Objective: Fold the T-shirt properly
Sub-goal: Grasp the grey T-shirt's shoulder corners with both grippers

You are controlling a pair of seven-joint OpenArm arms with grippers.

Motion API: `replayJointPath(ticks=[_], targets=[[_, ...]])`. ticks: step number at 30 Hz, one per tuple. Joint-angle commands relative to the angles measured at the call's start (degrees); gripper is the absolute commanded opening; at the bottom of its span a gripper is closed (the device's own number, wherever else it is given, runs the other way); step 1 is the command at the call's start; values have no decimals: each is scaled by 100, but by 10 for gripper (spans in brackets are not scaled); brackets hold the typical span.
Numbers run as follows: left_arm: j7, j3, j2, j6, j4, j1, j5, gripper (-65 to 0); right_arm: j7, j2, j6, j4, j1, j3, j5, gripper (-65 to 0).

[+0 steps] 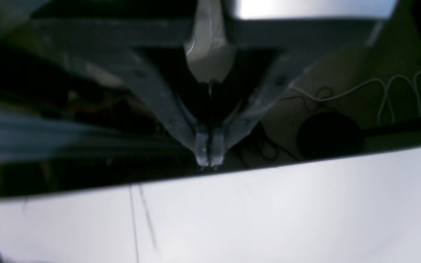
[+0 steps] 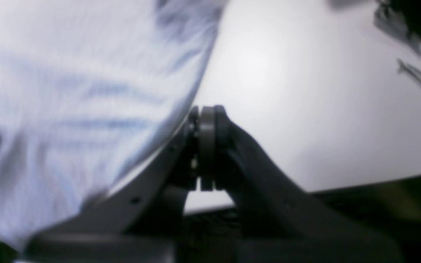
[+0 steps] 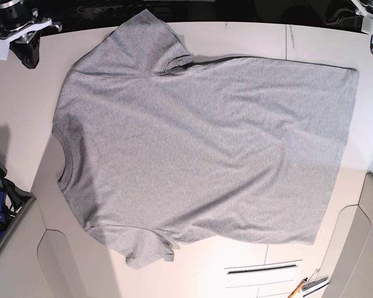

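The grey T-shirt (image 3: 199,143) lies spread flat on the table, plain side up, with the neck at the left, the hem at the right and one sleeve at the top and one at the bottom. Its blurred cloth fills the left of the right wrist view (image 2: 68,109). My right gripper (image 2: 207,146) is shut and empty beside the shirt's edge; in the base view it sits at the top left corner (image 3: 30,53). My left gripper (image 1: 208,160) is shut and empty over the table's far edge, at the top right of the base view (image 3: 368,22).
The white table (image 3: 25,124) has a slot (image 3: 261,269) and small tools (image 3: 308,287) near its front right. Dark gear (image 3: 0,198) sits off the left edge. Cables (image 1: 397,91) and a dark round object (image 1: 329,135) lie beyond the table edge.
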Motion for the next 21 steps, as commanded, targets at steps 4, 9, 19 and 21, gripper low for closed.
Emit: replayJointPath(ticks=[4,9,19,21], targets=[[-59,-127,-35,-52,55,66,-284,-650,-391,-516,595,-352,557,389,1012,-650],[188,-127,-37,-52,55,-39,-289,-650,-748,-1008,839,-776,994,402,1720,-650],[647,-127,-39,-52,57,-428,-293,-650,-925,-1255,844,-791,1003,387,1152,-353],[662,-127,-37,-52,55,-490,-295,-646,-927,-1252,841,-791,1005,387,1099,-353]])
